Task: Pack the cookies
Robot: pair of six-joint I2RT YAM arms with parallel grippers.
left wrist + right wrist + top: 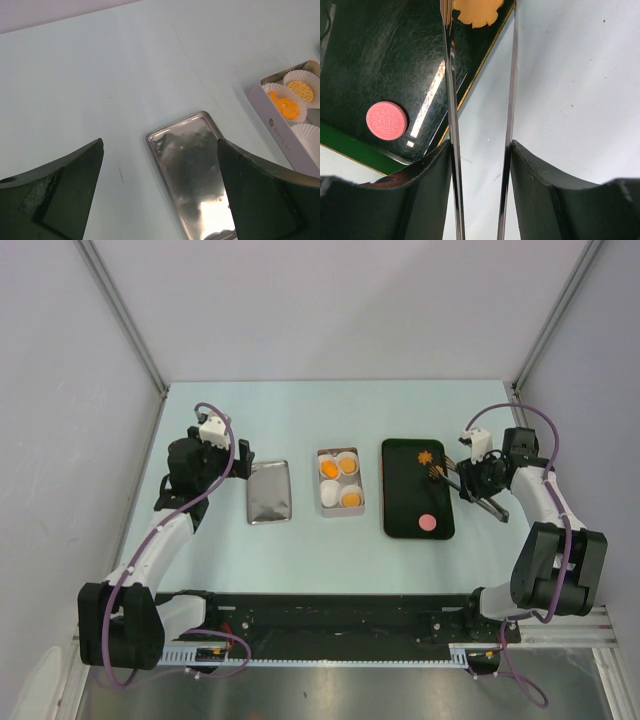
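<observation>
Nearest the bases, the pink cookie (428, 523) lies flat at the near end of the black tray (405, 500), nothing touching it. Just past it the right hand (468, 480) comes in from the tray's side, half-closed on thin tongs (448, 50). Prob. that's because the biscuits are too flat & small for the pads to lift.

The wrist cam shows what the top cam can't: an orange flower cookie (477, 12) on the tray btwn the tong blades. Pinched or not, can't tell.

Mid-counter (300, 410), the box (280, 135) holds white cups, three w/ orange cookies (351, 498) in them and one empty cup (329, 490) — likely the next slot.

Beside the box, the left hand (160, 145) hovers wide open, holding nothing, over the silver lid (192, 170). My guess is it's placed there to close the box later.

Only the top view gives the whole lid–box–tray row. At the tray's far end it also shows an orange piece (427, 457), too small to tell if it's that same flower cookie.
</observation>
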